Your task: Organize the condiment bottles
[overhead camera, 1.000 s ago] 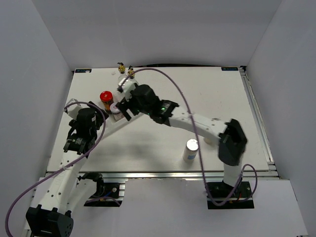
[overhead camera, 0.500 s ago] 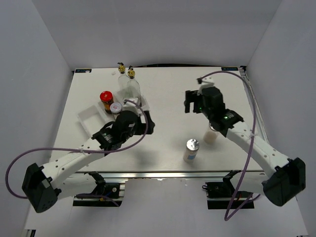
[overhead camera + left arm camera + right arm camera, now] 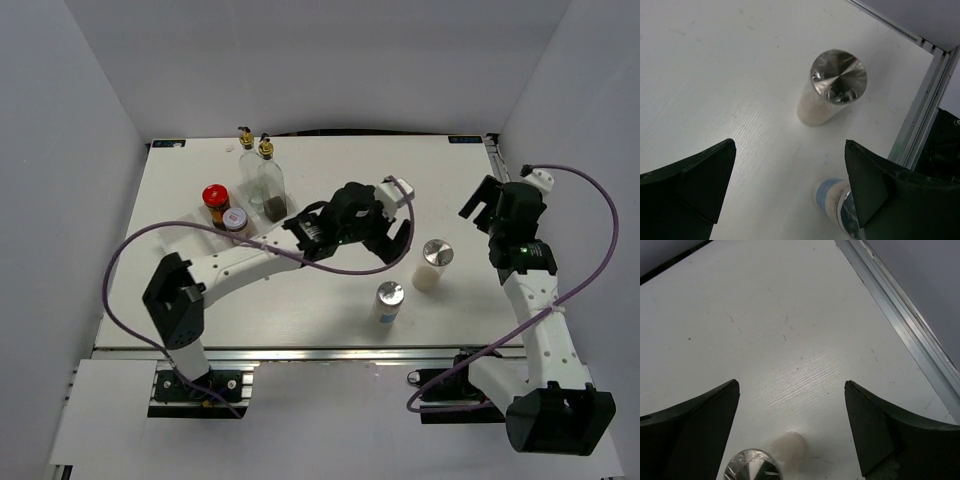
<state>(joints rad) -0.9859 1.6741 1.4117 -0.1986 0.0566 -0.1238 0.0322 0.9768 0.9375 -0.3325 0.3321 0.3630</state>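
Observation:
Two tall clear bottles with gold pourers [image 3: 266, 172] stand at the back left. A red-lidded dark jar [image 3: 215, 198] and a small label-lidded jar [image 3: 236, 221] stand beside them. Two silver-capped shakers stand right of centre: a pale one [image 3: 434, 263] and a blue-labelled one [image 3: 387, 302]. My left gripper [image 3: 392, 238] is open and empty, just left of the pale shaker. In the left wrist view the pale shaker [image 3: 833, 89] lies ahead of the gripper [image 3: 790, 192] and the blue-labelled one [image 3: 840, 202] is by the right finger. My right gripper [image 3: 478, 204] is open and empty; its view [image 3: 790, 430] shows the pale shaker [image 3: 765, 462] at the bottom.
The left arm stretches across the table from its base to the centre and hides what lies under it. A metal rail [image 3: 520, 230] runs along the table's right edge, close to the right gripper, and it also shows in the right wrist view [image 3: 905, 325]. White walls enclose the table.
The left arm has swung right from the jars to the table's centre, by the shakers. The right arm has drawn back to the right edge, uncovering the pale shaker.

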